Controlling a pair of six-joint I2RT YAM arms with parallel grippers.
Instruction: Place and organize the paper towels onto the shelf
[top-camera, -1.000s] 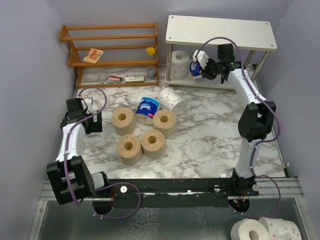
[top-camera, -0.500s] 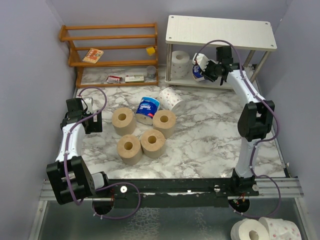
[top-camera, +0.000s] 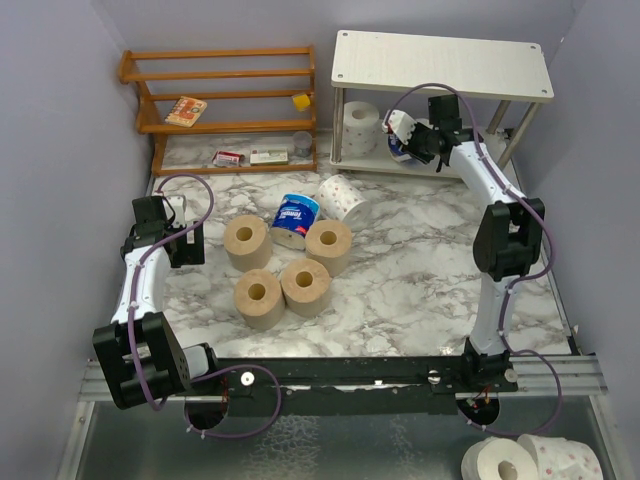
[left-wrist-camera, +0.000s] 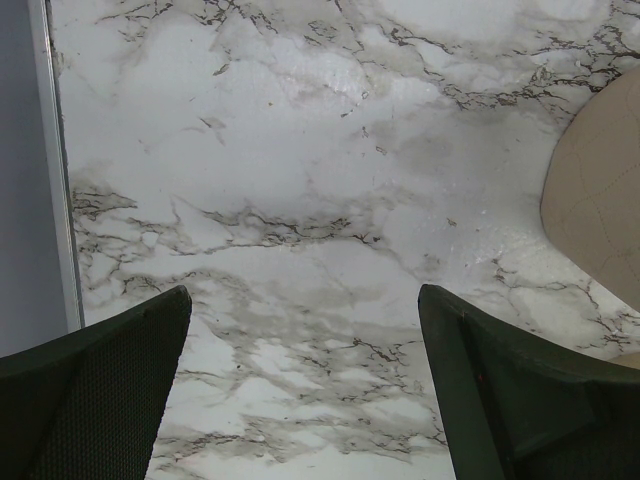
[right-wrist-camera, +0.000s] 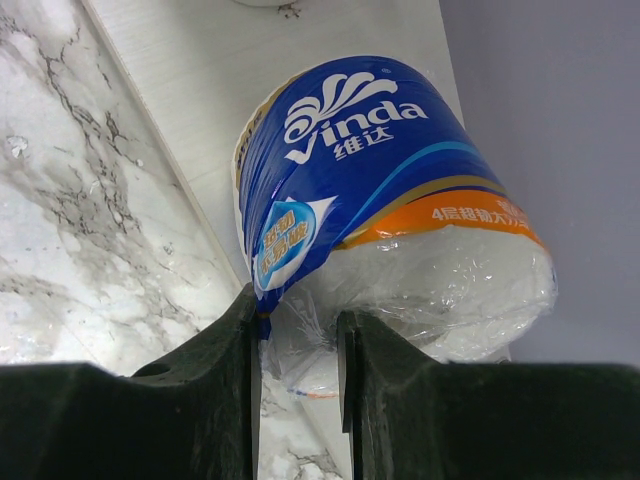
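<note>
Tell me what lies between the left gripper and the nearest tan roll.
Only bare marble tabletop. The left wrist view shows it stretching from the open left gripper to the tan roll.

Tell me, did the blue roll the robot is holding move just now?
Yes. The blue-wrapped roll in the right tool went slightly lower in the shelf, away from the white roll standing there.

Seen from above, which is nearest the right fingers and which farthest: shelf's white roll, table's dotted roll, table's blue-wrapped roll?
1. White roll, on the lower board of the shelf, left of the right fingers.
2. Dotted roll, on the table in front of the shelf.
3. Blue-wrapped roll, on the table, farther left.
</note>
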